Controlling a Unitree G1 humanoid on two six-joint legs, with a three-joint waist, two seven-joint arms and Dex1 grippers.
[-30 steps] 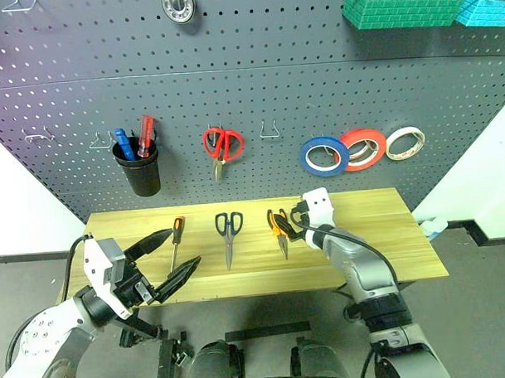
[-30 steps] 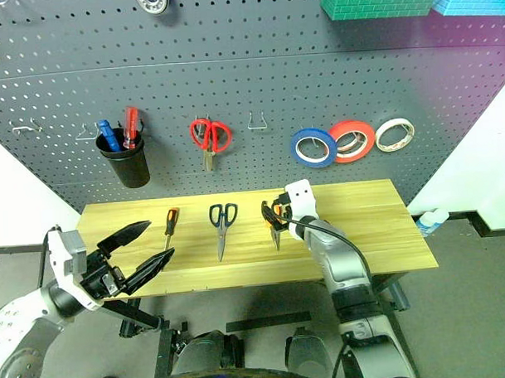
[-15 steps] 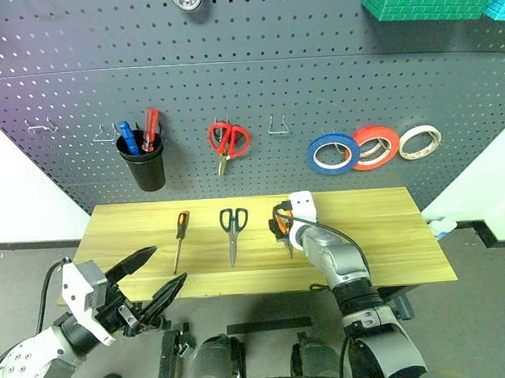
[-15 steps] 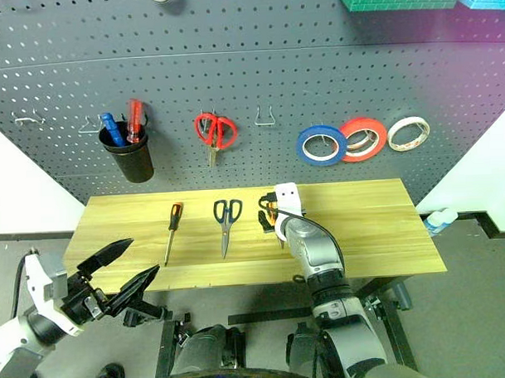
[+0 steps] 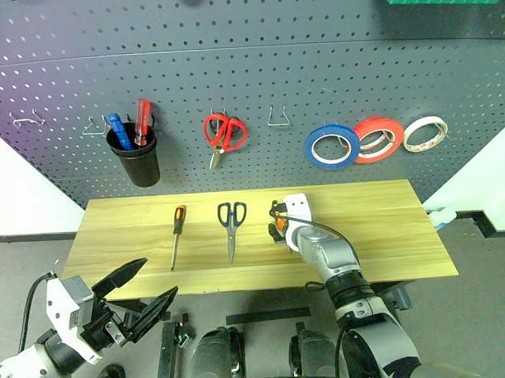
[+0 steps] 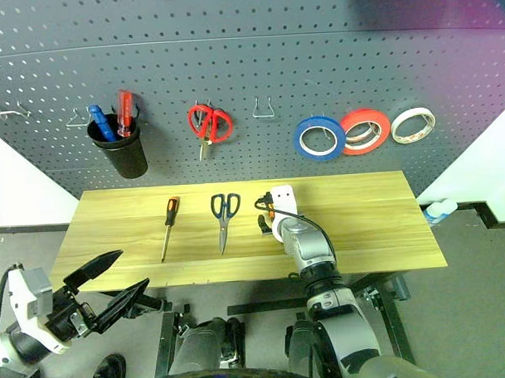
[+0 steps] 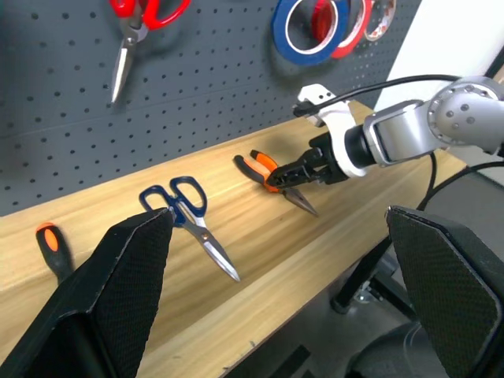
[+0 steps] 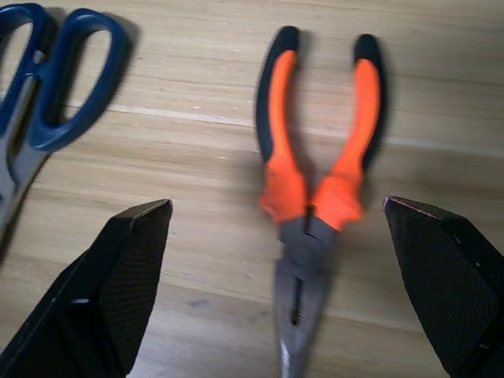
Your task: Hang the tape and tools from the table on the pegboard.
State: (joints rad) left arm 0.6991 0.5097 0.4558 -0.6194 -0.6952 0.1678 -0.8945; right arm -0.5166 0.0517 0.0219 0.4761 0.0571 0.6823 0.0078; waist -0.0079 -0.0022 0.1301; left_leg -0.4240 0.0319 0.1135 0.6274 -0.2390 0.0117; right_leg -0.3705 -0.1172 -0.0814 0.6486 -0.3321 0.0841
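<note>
Right wrist view: pliers (image 8: 315,189) flat on table (image 8: 197,102), handles toward 12 o'clock. Right gripper (image 8: 291,260) jaws spread wide. Probably stiff, light; better pinched across orange grips.

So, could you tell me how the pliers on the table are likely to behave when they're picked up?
The pliers are probably rigid and fairly heavy for their size, given the metal nose. The handles lie splayed, so they may swing shut at the pivot when squeezed. The orange-and-black grips look rubbery, so slipping seems unlikely. Lying flat on the table, they shouldn't roll.
</note>
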